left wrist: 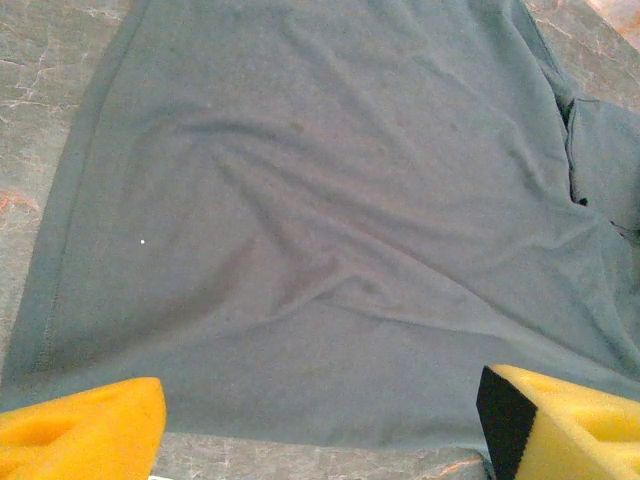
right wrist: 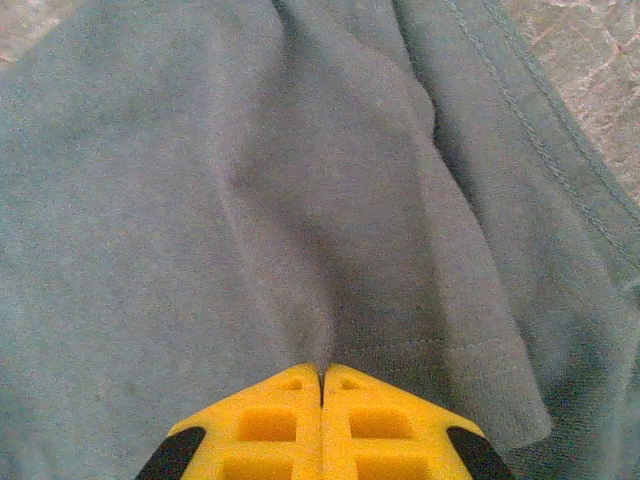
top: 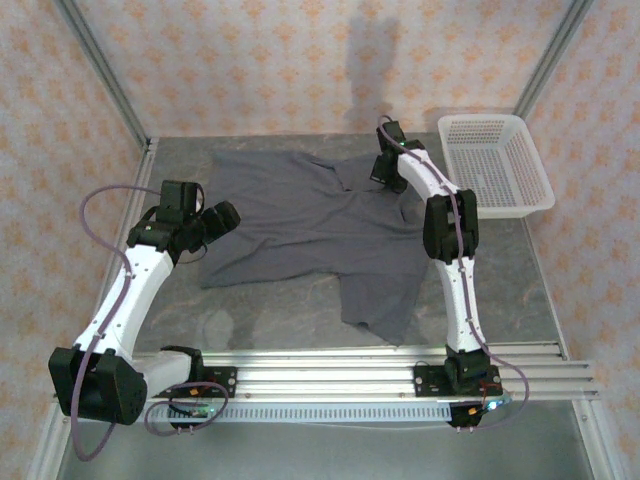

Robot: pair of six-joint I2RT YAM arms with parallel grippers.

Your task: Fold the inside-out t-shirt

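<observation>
Peach patterned walls [top: 300, 60] round a grey marbled table [top: 290, 315]. Spread on it, mostly flat, a dark grey t-shirt [top: 300, 215], with one corner trailing toward the near edge.

Left gripper [left wrist: 320, 425] poised above the shirt's edge, yellow foam fingers [left wrist: 85, 425] wide apart, nothing between them. Shirt hem just short of the fingertips, running across from one finger to the other, with cloth under the tips. Beyond the hem, broad wrinkled cloth stretching away from the fingers, and a folded-over flap far off on the side of the black-edged finger.

Right gripper [right wrist: 322, 385] down on the far part of the shirt, fingers pressed tight together, pinching cloth at the tips. From the pinch, a raised ridge of fabric running straight away. To the right of those fingers, a stitched hem slanting off, with a strip of table past it.

White mesh basket [top: 505, 210] well off to the right of the right gripper, apart from the shirt.
</observation>
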